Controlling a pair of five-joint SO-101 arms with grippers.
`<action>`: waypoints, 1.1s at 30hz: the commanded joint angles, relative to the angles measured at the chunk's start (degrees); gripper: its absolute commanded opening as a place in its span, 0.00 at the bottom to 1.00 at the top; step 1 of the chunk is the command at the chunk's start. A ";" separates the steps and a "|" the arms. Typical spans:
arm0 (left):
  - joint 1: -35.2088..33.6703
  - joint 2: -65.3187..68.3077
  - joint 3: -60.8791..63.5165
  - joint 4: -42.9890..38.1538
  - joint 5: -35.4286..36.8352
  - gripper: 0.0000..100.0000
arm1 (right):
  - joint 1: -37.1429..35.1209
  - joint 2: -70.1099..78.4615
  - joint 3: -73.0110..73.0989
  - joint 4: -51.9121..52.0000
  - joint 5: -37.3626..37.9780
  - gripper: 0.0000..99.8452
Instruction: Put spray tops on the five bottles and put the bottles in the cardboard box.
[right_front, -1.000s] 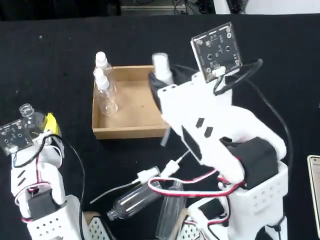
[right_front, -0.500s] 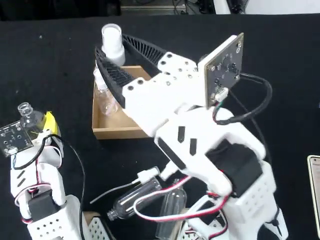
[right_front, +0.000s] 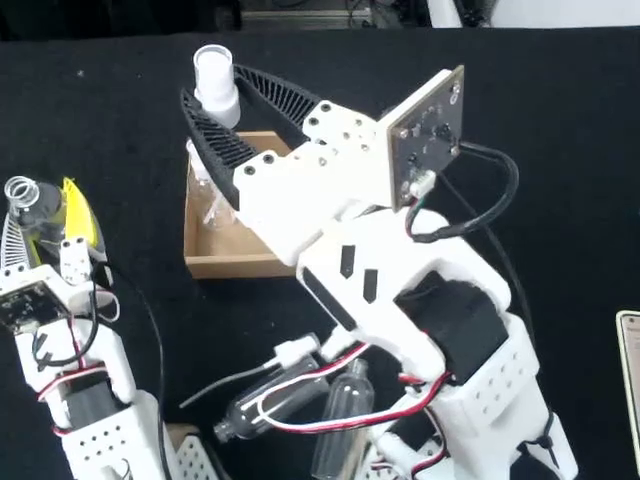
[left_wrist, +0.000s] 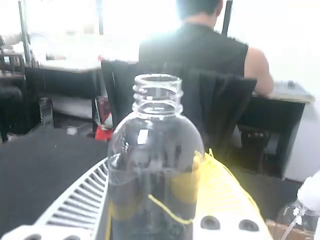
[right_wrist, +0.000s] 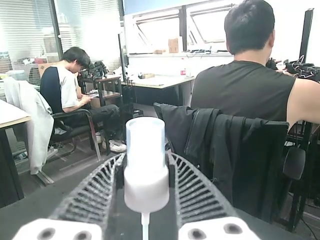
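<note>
Both arms are built of white printed shells with black servo blocks. The right claw (right_front: 213, 92) is fitted with black ribbed fingers, the left claw (right_front: 42, 205) with one white and one yellow. A black cable is looped below the right arm's square camera board (right_front: 425, 125).

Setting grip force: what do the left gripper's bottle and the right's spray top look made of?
Bottle: clear glossy plastic, probably; you see through it and it glints, though glass is possible. Spray top: opaque white matte plastic, seemingly, with smooth moulded collar and translucent cap.
</note>
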 joint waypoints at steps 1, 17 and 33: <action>1.45 -0.35 1.45 -2.46 0.35 0.08 | -0.70 -2.15 -0.57 -3.08 0.18 0.01; 37.41 -0.35 1.45 0.88 0.26 0.08 | -0.70 -2.15 -0.13 -11.25 5.45 0.01; 49.89 -0.35 1.45 -0.70 -0.09 0.08 | -0.70 -2.59 -0.57 -4.13 11.52 0.01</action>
